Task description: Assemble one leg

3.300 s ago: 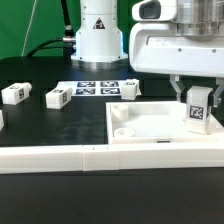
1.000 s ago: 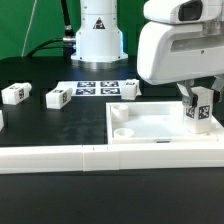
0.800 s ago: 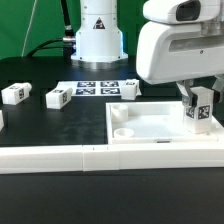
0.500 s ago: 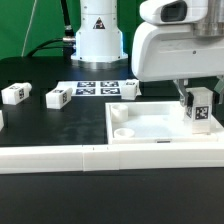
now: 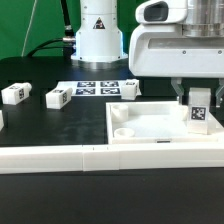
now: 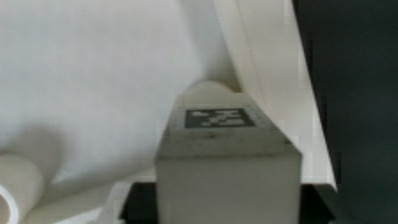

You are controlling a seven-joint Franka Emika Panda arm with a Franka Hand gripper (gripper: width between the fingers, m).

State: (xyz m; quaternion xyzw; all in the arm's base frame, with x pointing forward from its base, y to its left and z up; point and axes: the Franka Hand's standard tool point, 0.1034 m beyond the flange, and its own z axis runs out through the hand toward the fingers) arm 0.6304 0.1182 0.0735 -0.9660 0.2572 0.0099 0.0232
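A white leg [image 5: 198,110] with a black-and-white tag stands upright at the near-right corner of the large flat white panel [image 5: 150,128] on the exterior view's right. My gripper [image 5: 196,96] is straight above it, its two dark fingers shut on the leg's upper part. In the wrist view the leg [image 6: 222,160] fills the middle between my fingers, its tag facing the camera, with the panel [image 6: 89,90] behind it. Two more legs [image 5: 58,98] [image 5: 13,93] lie on the black table at the exterior view's left.
The marker board [image 5: 105,89] lies behind the panel. The robot base [image 5: 97,35] stands at the back. A white rail [image 5: 90,157] runs along the front of the table. Round sockets [image 5: 122,113] show in the panel's near-left and far-left corners.
The gripper's body has turned about the upright leg. The leg stays in the same corner of the panel, still held.
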